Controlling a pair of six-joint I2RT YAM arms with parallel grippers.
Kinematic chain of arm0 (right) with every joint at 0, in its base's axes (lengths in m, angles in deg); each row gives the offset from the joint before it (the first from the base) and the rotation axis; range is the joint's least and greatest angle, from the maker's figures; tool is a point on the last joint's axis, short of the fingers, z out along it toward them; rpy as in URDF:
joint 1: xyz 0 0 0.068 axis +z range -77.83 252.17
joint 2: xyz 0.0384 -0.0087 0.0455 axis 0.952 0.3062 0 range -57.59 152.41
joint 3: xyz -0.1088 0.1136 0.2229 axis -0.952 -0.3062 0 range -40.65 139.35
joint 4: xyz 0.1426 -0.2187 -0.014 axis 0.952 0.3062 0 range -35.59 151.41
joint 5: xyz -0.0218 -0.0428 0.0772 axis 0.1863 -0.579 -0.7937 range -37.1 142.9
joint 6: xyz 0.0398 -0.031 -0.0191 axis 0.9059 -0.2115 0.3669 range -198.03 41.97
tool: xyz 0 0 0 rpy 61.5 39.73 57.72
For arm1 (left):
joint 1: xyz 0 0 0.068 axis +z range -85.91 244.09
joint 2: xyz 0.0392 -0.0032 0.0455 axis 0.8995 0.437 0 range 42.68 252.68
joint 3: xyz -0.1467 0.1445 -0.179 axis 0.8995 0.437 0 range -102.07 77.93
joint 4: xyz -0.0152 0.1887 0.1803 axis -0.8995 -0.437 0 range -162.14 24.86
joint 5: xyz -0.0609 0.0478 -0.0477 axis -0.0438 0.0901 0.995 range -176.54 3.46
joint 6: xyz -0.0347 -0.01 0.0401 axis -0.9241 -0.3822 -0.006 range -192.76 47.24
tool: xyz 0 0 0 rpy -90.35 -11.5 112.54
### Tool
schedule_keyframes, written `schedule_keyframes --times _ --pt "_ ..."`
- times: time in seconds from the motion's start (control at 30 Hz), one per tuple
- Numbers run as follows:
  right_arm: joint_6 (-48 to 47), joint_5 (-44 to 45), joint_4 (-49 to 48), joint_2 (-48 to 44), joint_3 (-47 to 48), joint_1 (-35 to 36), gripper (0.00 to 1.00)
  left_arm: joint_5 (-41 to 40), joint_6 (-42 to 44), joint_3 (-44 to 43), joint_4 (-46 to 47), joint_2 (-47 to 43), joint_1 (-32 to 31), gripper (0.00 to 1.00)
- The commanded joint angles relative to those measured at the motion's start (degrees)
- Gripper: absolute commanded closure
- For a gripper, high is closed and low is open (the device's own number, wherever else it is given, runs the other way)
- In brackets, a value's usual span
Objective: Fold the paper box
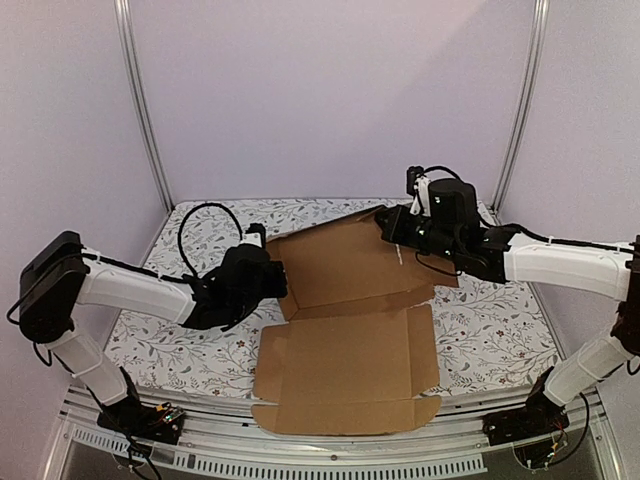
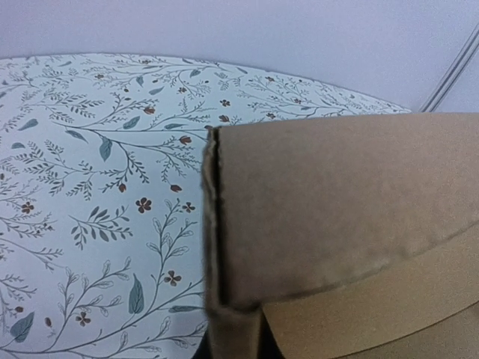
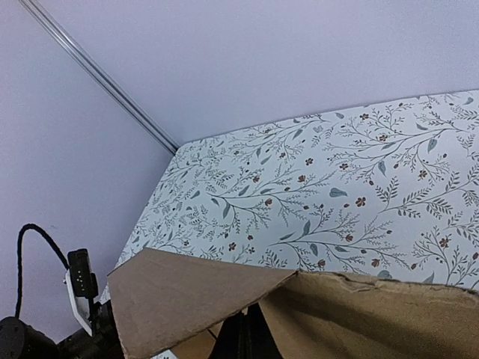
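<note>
Cardboard takes up the middle of the table: the paper box point(image 1: 345, 355), a plain brown corrugated die-cut sheet with flaps and tabs, is spread out on the white tablecloth printed with grey-green leaves and small red flowers point(image 1: 500, 330). Its near half lies flat, and the nearest flap reaches the near edge of the table between the two arm bases. The far half is a wide panel with each arm at one of its sides, and its far right corner looks lifted off the cloth.

The left gripper point(image 1: 272, 275), black at the end of a white arm, sits against the left edge of that far panel. From its own camera a side flap stands upright right in front of the lens, its raw corrugated edge facing the cloth, and it covers the fingers. The jaws are closed, apparently pinched on that flap.

The right gripper point(image 1: 392, 225), also black, is at the far right corner of the panel. Its own camera shows cardboard bent into a shallow tent across the bottom of the view, with only a dark sliver of the fingers beneath the crease. These jaws are closed too, seemingly clamped on the corner.

A black cable point(image 1: 200, 215) loops up over the left arm. Pale lilac walls point(image 1: 330, 90) with slim metal posts close in the space.
</note>
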Motion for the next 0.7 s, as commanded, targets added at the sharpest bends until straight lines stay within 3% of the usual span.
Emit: schedule_keyframes --times 0.0,0.23,0.67 --pt "3.7 -0.9 -11.2 -1.9 -0.8 0.4 1.0 5.0 0.0 -0.6 -2.8 -1.3 -1.1 1.0" --pt "3.4 -1.4 -12.6 -1.8 -0.9 0.6 1.0 4.5 -1.1 -0.3 -2.8 -1.2 -1.1 1.0" --pt "-2.0 -4.0 -0.7 -8.1 -4.4 0.8 1.0 13.8 -9.1 4.0 7.0 1.1 5.3 1.0"
